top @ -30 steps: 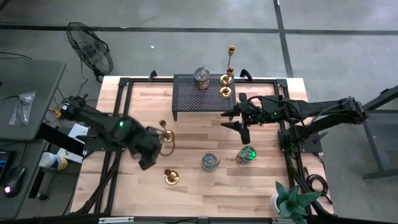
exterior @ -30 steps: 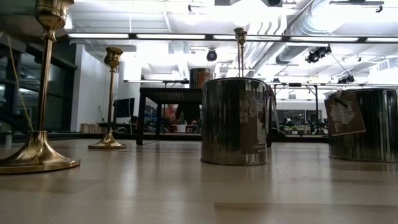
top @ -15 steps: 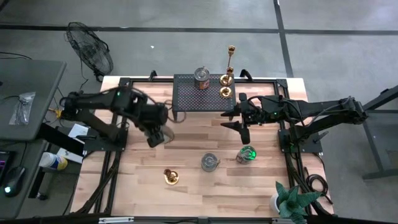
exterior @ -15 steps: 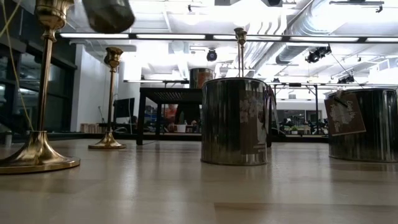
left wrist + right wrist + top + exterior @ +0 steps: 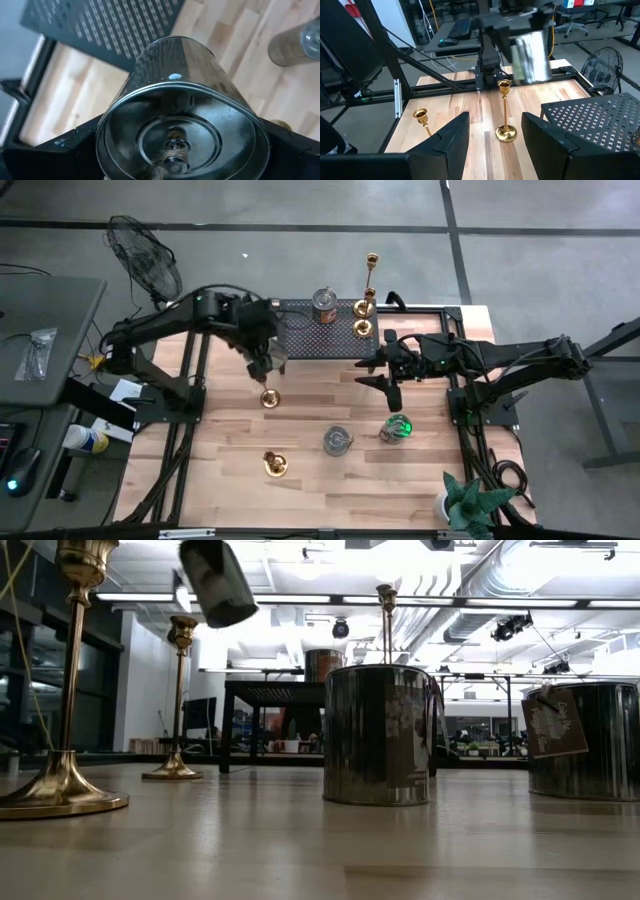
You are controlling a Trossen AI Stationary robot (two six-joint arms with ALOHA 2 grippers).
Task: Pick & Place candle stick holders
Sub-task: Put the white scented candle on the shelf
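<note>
Silver cup (image 5: 177, 125) clamped in my left gripper (image 5: 266, 363), held tilted in the air just beside the black stand (image 5: 320, 330), above a brass candlestick (image 5: 268, 397) on the table (image 5: 220, 470). My right gripper (image 5: 385, 370) waits with jaws apart and empty near the stand's other end, above two more cups (image 5: 339, 441) (image 5: 398, 427). Elsewhere I see a second candlestick (image 5: 276, 465) toward the near edge, a fourth cup (image 5: 324, 305) on the stand, and two further candlesticks, one tall (image 5: 369, 282) and one short (image 5: 363, 327), at its right end.
</note>
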